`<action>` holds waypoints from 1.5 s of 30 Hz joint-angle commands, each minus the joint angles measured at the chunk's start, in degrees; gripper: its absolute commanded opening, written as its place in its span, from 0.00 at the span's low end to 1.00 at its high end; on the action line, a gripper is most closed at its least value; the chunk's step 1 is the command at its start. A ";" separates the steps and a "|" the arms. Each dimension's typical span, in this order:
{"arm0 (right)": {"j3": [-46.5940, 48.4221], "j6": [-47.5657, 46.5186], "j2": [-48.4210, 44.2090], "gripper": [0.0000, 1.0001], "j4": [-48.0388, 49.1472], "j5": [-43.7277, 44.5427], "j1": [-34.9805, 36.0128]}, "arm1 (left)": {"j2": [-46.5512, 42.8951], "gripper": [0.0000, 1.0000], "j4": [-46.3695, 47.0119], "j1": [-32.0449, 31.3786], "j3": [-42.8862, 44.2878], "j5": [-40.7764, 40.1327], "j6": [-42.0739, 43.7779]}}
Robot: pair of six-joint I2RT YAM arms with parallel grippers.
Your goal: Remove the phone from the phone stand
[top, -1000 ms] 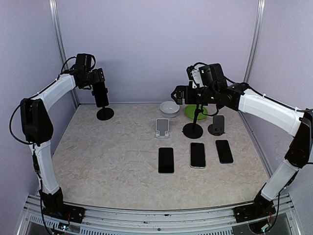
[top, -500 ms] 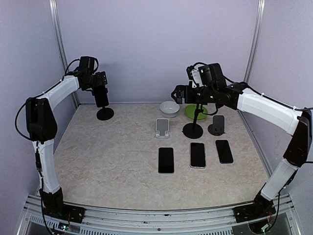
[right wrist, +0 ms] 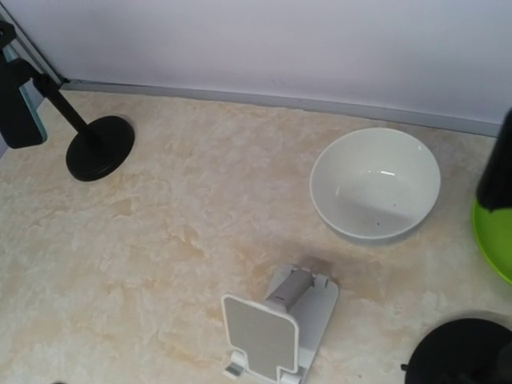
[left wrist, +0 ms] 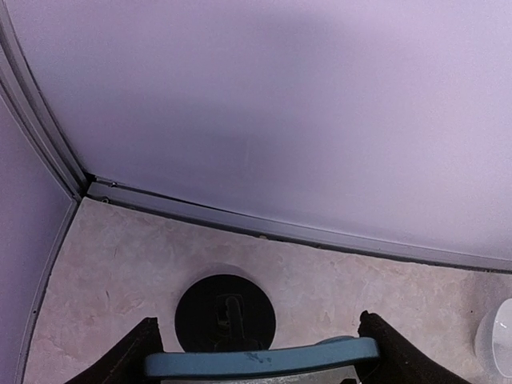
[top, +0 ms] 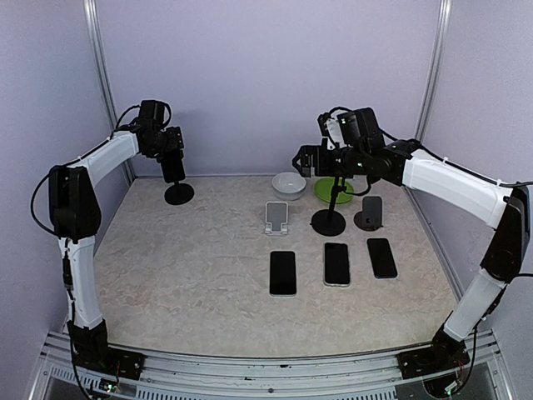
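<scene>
Blue-edged phone (left wrist: 260, 357) lies along the bottom of the left wrist frame, directly over the phone stand (left wrist: 226, 314) and its round black base. The left gripper (left wrist: 258, 344) pinches the phone, with one dark finger at each end. Right of centre in the overhead frame hangs the right gripper (top: 305, 158); its jaws stand fully open.

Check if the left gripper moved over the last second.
Yes, slightly: the left gripper, shut on the blue-edged dark phone, edged right and down toward the black round stand base in the top view.
</scene>
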 commanded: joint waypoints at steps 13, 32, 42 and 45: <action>2.19 -1.31 0.75 1.00 1.96 -5.47 -0.91 | -3.21 0.47 -0.32 -0.39 0.00 2.57 -3.48; 0.07 -2.27 0.31 0.93 9.34 -19.15 -0.91 | -23.05 0.32 2.94 -6.52 -17.94 7.29 -8.44; -0.20 -1.13 2.39 0.82 12.80 -30.24 0.01 | -30.85 0.29 1.28 -18.66 -25.34 0.26 -12.20; -0.13 -0.87 3.39 0.78 13.77 -32.76 1.43 | -32.94 0.29 1.78 -22.27 -28.06 -0.63 -14.44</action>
